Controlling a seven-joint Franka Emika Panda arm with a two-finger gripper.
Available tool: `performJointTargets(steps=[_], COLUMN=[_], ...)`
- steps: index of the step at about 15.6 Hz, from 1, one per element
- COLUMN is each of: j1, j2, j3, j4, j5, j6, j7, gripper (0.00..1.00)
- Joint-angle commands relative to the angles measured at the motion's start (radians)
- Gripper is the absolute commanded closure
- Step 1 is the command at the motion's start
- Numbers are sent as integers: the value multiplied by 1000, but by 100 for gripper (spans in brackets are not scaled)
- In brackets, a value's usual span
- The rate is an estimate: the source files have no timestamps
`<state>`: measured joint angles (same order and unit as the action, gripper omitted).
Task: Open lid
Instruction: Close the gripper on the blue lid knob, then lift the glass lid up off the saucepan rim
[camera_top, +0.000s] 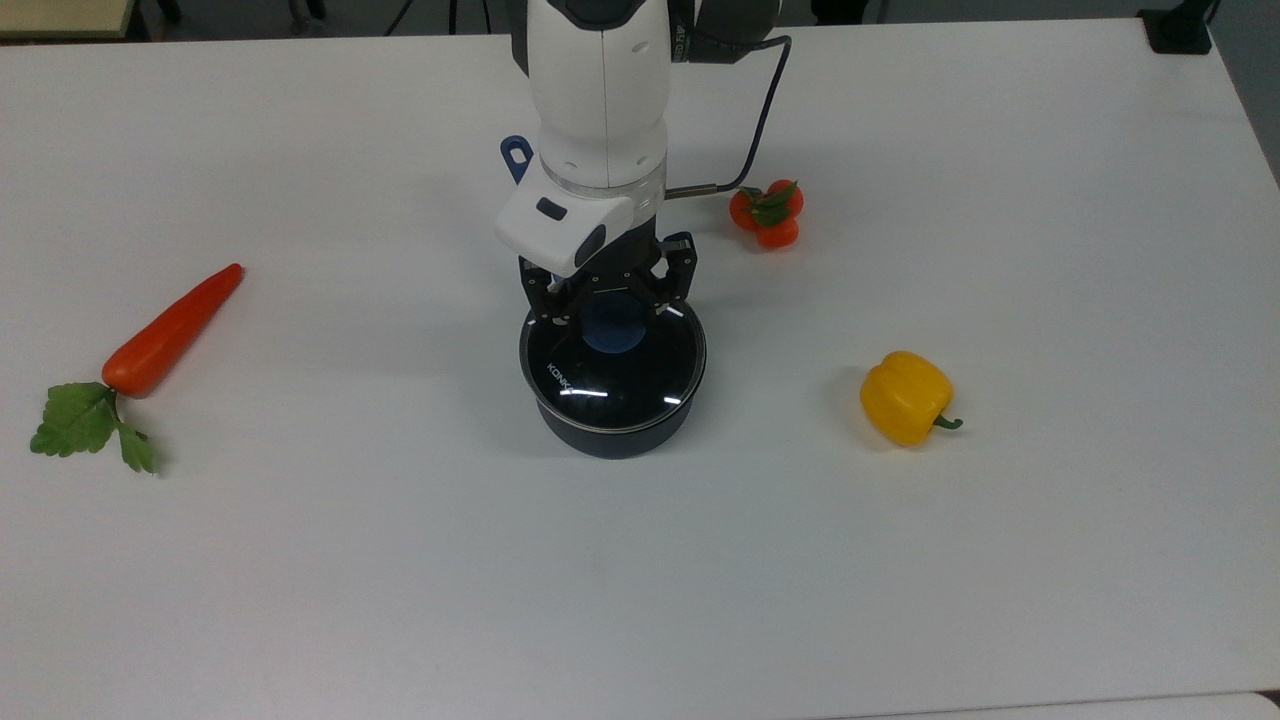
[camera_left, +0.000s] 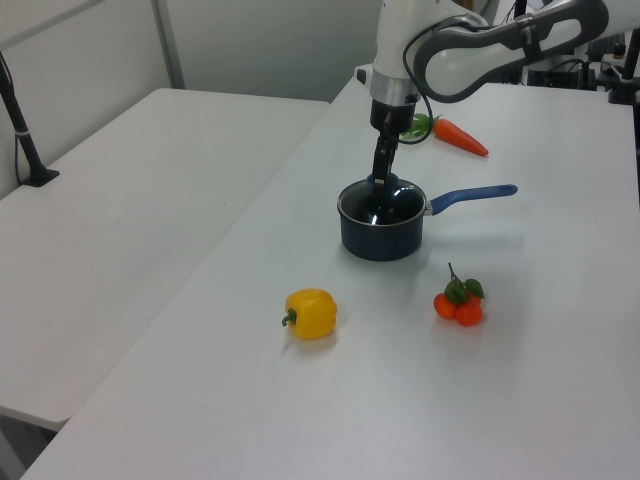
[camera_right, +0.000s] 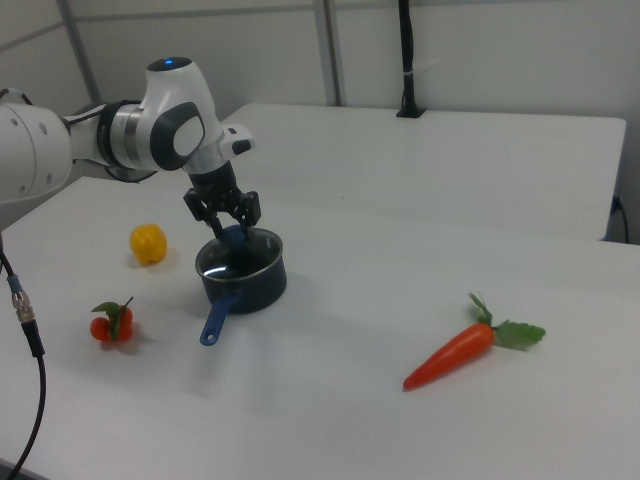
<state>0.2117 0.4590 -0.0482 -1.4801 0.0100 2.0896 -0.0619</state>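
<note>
Hanging straight down over the pan, the gripper (camera_top: 610, 296) has its fingers apart on either side of the blue knob (camera_top: 612, 326), not visibly squeezing it. That knob tops the glass lid (camera_top: 612, 372), which sits flat and closed on the saucepan (camera_left: 380, 232), mid white table (camera_top: 300, 560). In the top view, a carrot (camera_top: 170, 332) lies far left of the pan; tomatoes (camera_top: 766, 213) and a yellow pepper (camera_top: 905, 397) lie right. The arm hides most of the pan's handle (camera_top: 514, 156). A second white table (camera_left: 130, 200) stands alongside.
</note>
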Motion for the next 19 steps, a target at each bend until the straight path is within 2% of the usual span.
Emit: performJointTargets(steps=[1,6,7,12,16,19], j1=[8,8,8,18,15,-18], j2=[-3,-8,-11,-37,-111,-163], j3=[-5,-4,-4,-4,-5,-16], j4=[-2,-3,-3,-2,-3,-9], j5=[10,8,8,12,15,8], j6=[7,1,0,-22,-106,-169], j7=[16,14,14,19,19,14], gripper=[32,32,40,58,58,58])
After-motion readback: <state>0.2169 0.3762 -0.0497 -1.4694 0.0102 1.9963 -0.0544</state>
